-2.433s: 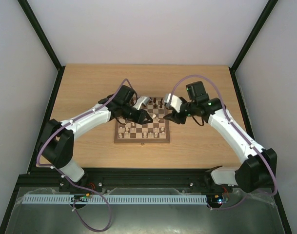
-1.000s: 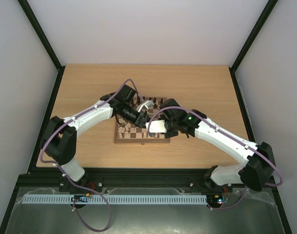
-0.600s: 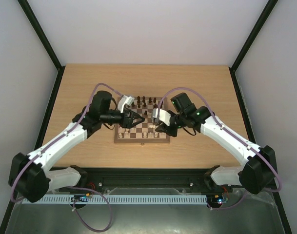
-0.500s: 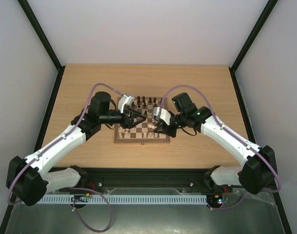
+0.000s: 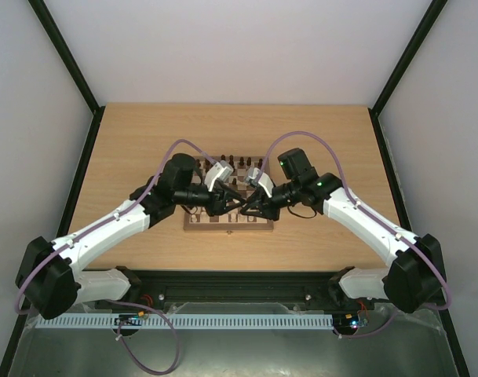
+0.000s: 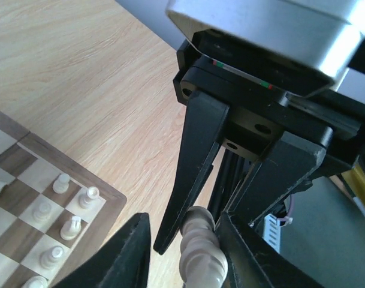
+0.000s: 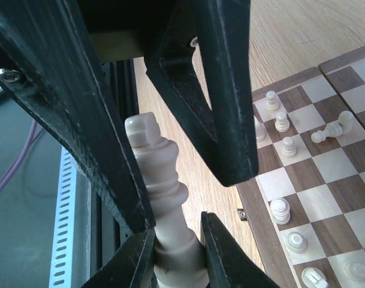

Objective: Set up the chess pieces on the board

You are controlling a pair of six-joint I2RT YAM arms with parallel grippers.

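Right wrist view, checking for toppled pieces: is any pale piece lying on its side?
Yes, one pale piece lies flat on the board beside upright ones.

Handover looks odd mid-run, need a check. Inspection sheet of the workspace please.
Surface: light wood tabletop, carrying the board.
Job's things: board partly set; dark chess pieces on the far rank; cream pieces standing near its edge; toppled cream piece on its side; tall cream piece held between the grippers.
Clutter: nothing seen.
Grippers: right gripper shut on the tall cream piece's base; left gripper open, jaws straddling it, gap on one side.
Cables: purple cables arch over both arms; no snag visible.
Surroundings: white walls, black frame posts, slotted white duct.
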